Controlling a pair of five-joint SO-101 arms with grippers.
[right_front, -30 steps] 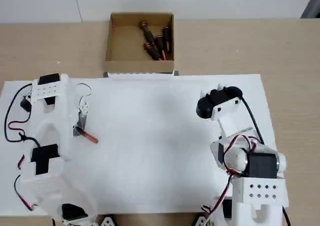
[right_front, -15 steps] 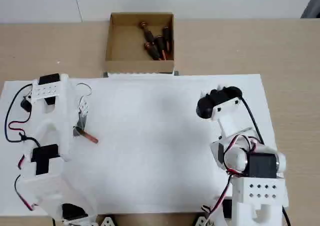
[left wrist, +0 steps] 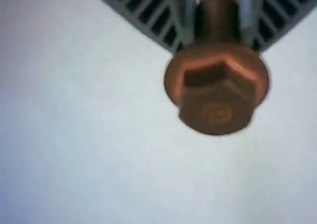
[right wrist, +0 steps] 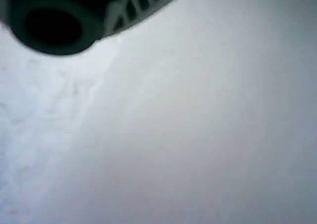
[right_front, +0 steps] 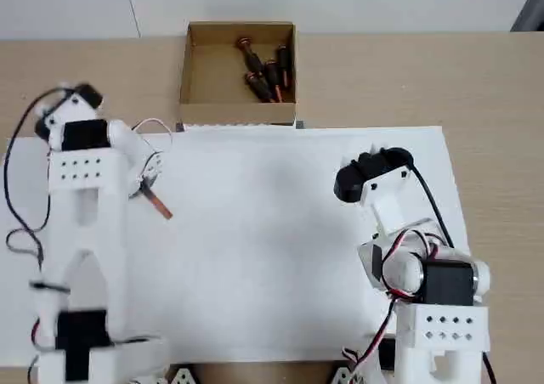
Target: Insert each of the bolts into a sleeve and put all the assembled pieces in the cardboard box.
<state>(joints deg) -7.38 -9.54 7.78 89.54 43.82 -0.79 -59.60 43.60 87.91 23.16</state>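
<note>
Bolt [right_front: 158, 203] is pinched in my left gripper [right_front: 146, 189], over the left side of the white sheet [right_front: 272, 256]. Several assembled pieces [right_front: 265, 65] lie in the cardboard box [right_front: 192, 70]. My right gripper [right_front: 355, 178] clamps a black sleeve [right wrist: 52, 28]. I judge that inserting and boxing this one are left.

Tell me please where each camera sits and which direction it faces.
High view: fixed above the table, facing down on the box, sheet, left arm and right arm.
Left wrist view: on the left arm, facing the sheet; the left gripper holds a bolt.
Right wrist view: on the right arm, facing the sheet; the right gripper holds a sleeve.
Shared: bolt appears in the high view too.
</note>
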